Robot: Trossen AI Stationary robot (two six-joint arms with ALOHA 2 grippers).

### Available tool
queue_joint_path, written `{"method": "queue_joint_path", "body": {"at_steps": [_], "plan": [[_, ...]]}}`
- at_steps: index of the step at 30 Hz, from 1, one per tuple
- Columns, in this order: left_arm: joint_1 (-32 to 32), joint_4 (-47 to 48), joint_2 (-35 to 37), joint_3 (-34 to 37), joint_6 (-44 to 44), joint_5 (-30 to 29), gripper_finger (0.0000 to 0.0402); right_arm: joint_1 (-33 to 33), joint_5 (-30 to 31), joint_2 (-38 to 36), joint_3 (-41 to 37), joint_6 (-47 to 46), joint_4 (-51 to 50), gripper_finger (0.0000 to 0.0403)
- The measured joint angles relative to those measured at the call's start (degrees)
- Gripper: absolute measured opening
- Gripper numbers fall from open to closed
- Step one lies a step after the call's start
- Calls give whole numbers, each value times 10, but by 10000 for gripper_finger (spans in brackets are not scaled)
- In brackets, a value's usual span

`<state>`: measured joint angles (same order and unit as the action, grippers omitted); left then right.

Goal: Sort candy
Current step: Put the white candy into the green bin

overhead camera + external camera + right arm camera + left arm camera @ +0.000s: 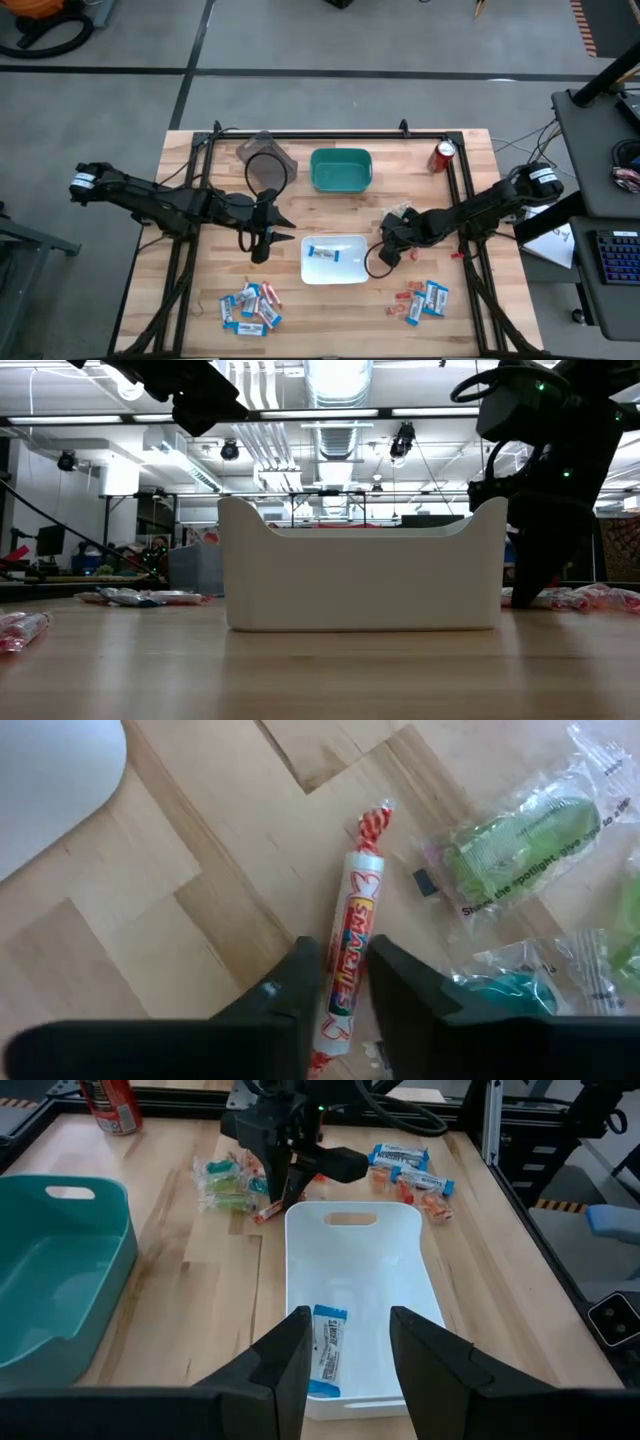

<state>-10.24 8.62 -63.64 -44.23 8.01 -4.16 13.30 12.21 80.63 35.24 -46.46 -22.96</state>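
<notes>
Leftmost, we see a heap of candy (249,306) on the table (330,322), well to the left of the white bin (335,270) and nearer the front edge. Our left gripper (262,240) hovers just left of the white bin, fingers apart and holding nothing. Inside that bin lies one blue-and-white packet (328,1350). Just right of the bin, our right gripper (343,988) is down at the table with its fingers straddling a slim candy roll (352,952) on the wood; we cannot tell whether they pinch it. Green-wrapped sweets (520,845) lie beside it. Further right, another candy cluster (420,300) rests.
</notes>
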Motion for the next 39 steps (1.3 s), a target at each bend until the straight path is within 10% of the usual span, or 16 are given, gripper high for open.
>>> {"method": "queue_joint_path", "body": {"at_steps": [22, 39], "plan": [[0, 0, 0, 0, 4, 0, 121, -1, 2, -82, 23, 17, -7, 8], [0, -20, 0, 0, 9, 0, 121, -136, 89, -103, 127, 251, 3, 8]]}}
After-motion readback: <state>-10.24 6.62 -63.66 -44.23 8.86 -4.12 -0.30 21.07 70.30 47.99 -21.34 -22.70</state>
